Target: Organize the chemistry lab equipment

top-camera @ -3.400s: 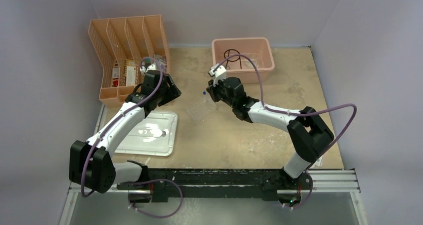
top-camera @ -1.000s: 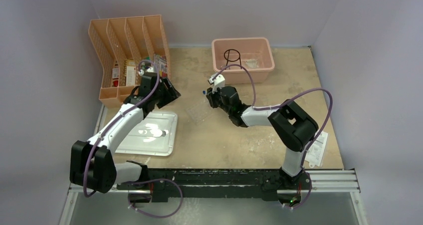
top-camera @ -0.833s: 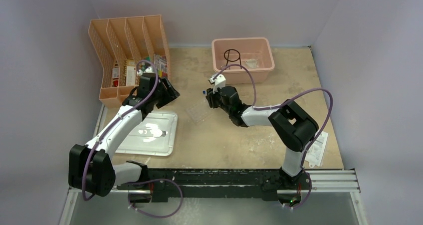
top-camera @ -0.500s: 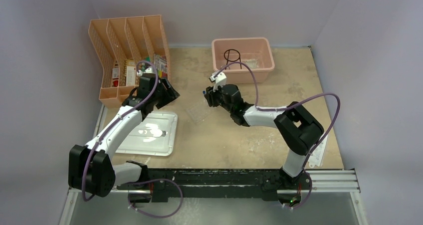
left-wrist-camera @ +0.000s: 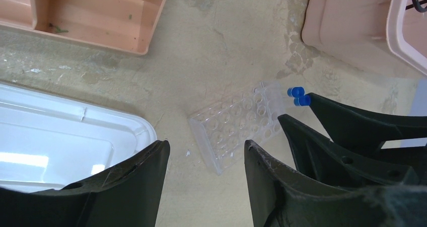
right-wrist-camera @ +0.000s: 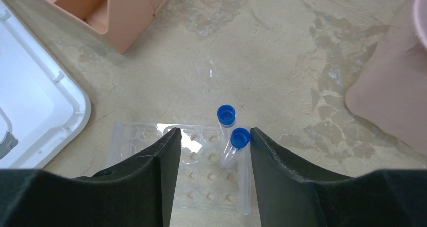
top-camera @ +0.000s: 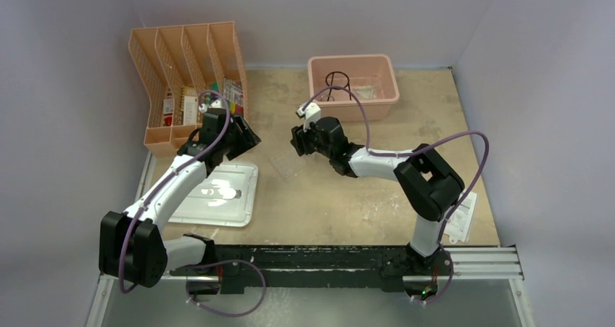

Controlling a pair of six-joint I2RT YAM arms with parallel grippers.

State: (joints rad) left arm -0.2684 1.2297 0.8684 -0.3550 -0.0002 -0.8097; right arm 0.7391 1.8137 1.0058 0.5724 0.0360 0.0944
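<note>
A clear plastic tray [top-camera: 286, 164] lies mid-table, seen close in the right wrist view [right-wrist-camera: 132, 135]. Two blue-capped vials [right-wrist-camera: 226, 115] [right-wrist-camera: 238, 139] stand in its far corner holes. My right gripper [right-wrist-camera: 214, 132] hangs open over the tray, and the nearer vial stands free between the fingers, close to the right one. The left wrist view shows the same tray [left-wrist-camera: 236, 126] and blue caps [left-wrist-camera: 299, 95]. My left gripper [left-wrist-camera: 206, 146] is open and empty, hovering above the table just left of the tray. A black wire ring tripod [top-camera: 337, 79] sits in the pink bin [top-camera: 384, 69].
A peach file organizer [top-camera: 185, 59] stands at the back left, with small items in its slots. A flat white lid [top-camera: 217, 193] lies on the table left of the tray. A paper sheet [top-camera: 460, 214] sits at the right edge.
My right gripper has opened and come down around the nearer vial, which stands in the tray. The right wrist has moved down and slightly left. The left arm has barely moved.
</note>
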